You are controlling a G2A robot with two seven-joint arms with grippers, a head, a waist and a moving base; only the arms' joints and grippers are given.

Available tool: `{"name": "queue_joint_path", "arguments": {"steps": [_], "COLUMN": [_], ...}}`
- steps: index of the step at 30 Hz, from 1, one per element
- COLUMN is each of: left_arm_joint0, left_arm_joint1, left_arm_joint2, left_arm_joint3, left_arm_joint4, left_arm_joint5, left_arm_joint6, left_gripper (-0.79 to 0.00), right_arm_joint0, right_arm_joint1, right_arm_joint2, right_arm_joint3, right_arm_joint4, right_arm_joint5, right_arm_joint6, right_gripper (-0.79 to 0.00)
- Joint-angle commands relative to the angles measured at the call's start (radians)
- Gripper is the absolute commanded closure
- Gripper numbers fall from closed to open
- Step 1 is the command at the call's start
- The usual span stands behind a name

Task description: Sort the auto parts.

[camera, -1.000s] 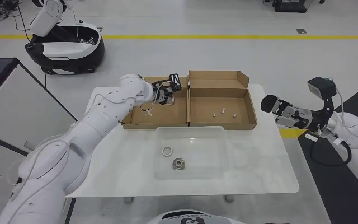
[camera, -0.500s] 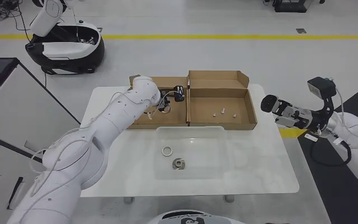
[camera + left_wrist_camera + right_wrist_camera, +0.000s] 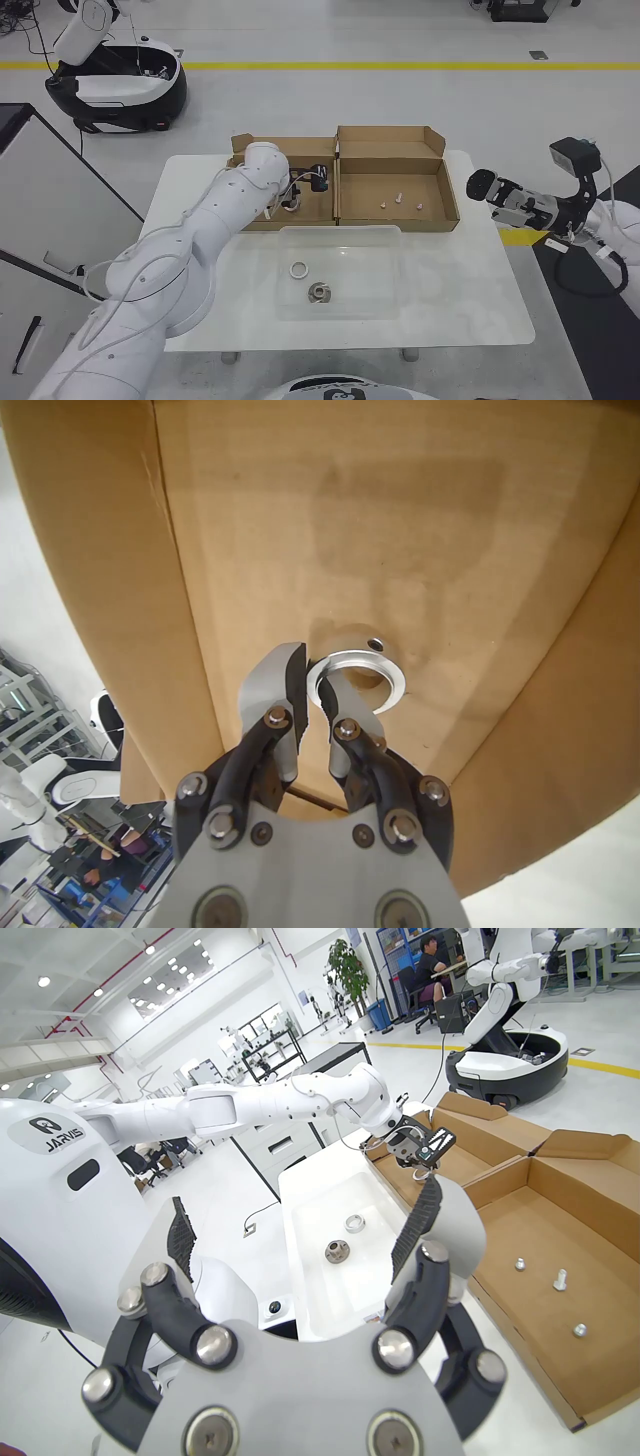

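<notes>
My left gripper is shut on the rim of a silver ring collar, one finger inside the ring and one outside. It hangs over the left cardboard box, near its middle; the top view has this gripper there. From the right wrist view, the collar dangles below the left gripper. My right gripper is open and holds nothing, off the table's right side.
The right cardboard box holds three small bolts. A clear bin near the table's front holds a white ring and a flanged metal hub. Another robot stands beyond the table at the back left.
The left gripper has carried the collar from the left box's far edge toward its near side, down into the box's middle. The right arm has kept still.
</notes>
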Motion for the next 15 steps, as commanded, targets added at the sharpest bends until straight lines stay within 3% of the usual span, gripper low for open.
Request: {"name": "queue_joint_path", "arguments": {"steps": [1,15], "left_arm_joint0": [-0.003,-0.056], "left_arm_joint1": [-0.008,-0.041], "left_arm_joint2": [0.001,0.008], "left_arm_joint3": [0.015,0.050], "left_arm_joint4": [0.008,0.087], "left_arm_joint5": [0.002,-0.003], "left_arm_joint6": [0.015,0.098], "left_gripper": [-0.785,-0.785], "right_arm_joint0": [0.000,0.000], "right_arm_joint1": [0.000,0.000], "right_arm_joint2": [0.000,0.000], "right_arm_joint3": [0.000,0.000], "right_arm_joint4": [0.000,0.000], "right_arm_joint5": [0.000,0.000], "right_arm_joint6": [0.000,0.000], "right_gripper": [-0.785,-0.785]}}
